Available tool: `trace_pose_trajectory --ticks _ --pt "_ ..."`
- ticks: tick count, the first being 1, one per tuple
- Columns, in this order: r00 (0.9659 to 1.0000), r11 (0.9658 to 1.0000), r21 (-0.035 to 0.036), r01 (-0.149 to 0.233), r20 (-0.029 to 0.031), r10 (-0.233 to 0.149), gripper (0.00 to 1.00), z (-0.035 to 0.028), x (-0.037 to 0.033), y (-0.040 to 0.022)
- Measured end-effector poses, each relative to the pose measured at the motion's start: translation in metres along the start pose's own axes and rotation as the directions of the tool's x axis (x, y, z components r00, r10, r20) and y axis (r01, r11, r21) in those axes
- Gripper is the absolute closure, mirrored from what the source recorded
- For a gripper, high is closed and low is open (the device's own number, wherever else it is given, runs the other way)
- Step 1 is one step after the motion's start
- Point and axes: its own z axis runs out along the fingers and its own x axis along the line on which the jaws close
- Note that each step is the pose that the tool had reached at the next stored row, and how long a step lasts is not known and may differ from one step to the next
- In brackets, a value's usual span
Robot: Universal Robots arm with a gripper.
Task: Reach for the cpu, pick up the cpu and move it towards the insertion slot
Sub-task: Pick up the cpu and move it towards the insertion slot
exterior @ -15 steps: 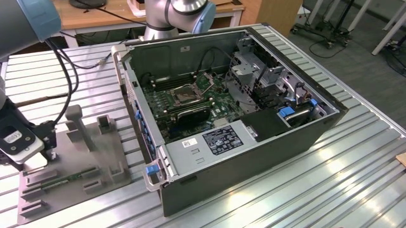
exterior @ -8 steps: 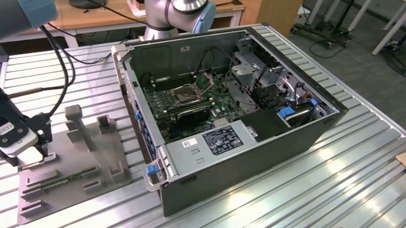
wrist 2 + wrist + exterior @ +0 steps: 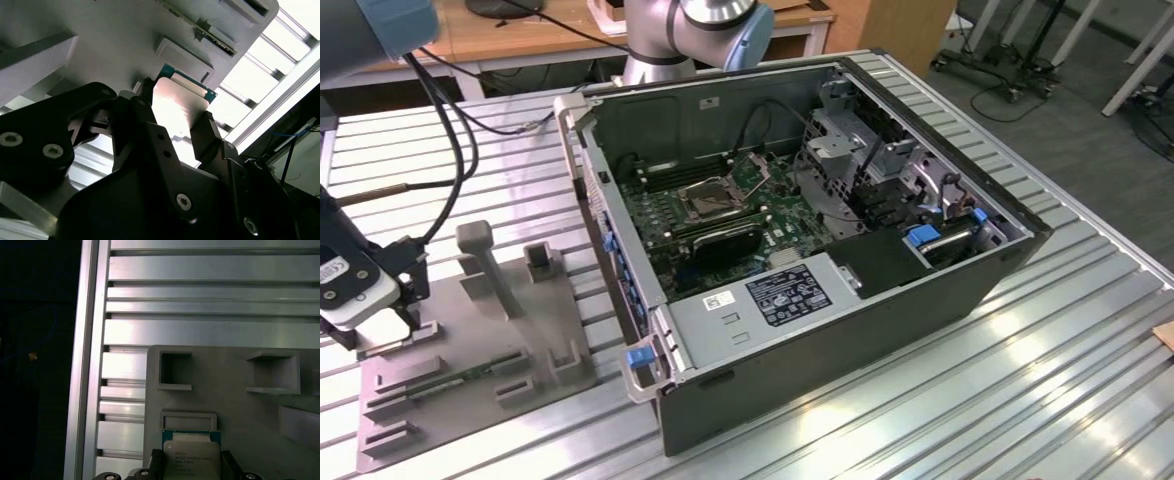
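- Exterior view: the black two-fingered gripper [image 3: 374, 315] hangs low over the end of the flat grey plastic fixture plate [image 3: 467, 335] at the exterior view's left.
- One black open-sided metal computer case [image 3: 854, 330] stands just beside the plate, toward the exterior view's right. Both rest on the ribbed aluminium table [image 3: 961, 400].
- One insertion slot [image 3: 711, 200], a square silver frame with a dark centre, sits on the green board inside the case, well apart from the plate.
- One white label with dark print lies on the silver box in the case; the print is too small to tell.
- Second wrist view: the cpu [image 3: 177, 97], a flat square silvery chip with a thin green edge, sits between the two black fingers [image 3: 207, 132] of the gripper [image 3: 176, 112], just off the plate [image 3: 115, 45]. The fingers press on two opposite edges, clamping the chip.
- First wrist view: one cpu [image 3: 191, 452] in the gripper [image 3: 192, 465], next to a low rectangular frame on the plate [image 3: 225, 405].
- Two open square brackets stand farther along the plate; table [image 3: 200, 295] slats lie beyond it.
- Faint lines of print on the chip's lid cannot be read.
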Motion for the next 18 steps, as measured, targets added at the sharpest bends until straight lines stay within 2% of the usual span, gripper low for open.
trace_pose_trajectory --ticks 3,12,18 --pt "1.0000 1.0000 0.0002 0.000 -0.0003 0.000 0.46 -0.0027 0.0000 0.0001" --pt "1.0000 1.0000 0.0001 0.000 -0.0001 0.000 0.46 -0.0181 -0.0002 0.0007" --pt "1.0000 1.0000 -0.0002 0.000 0.0002 0.000 0.46 -0.0209 -0.0002 0.0009"
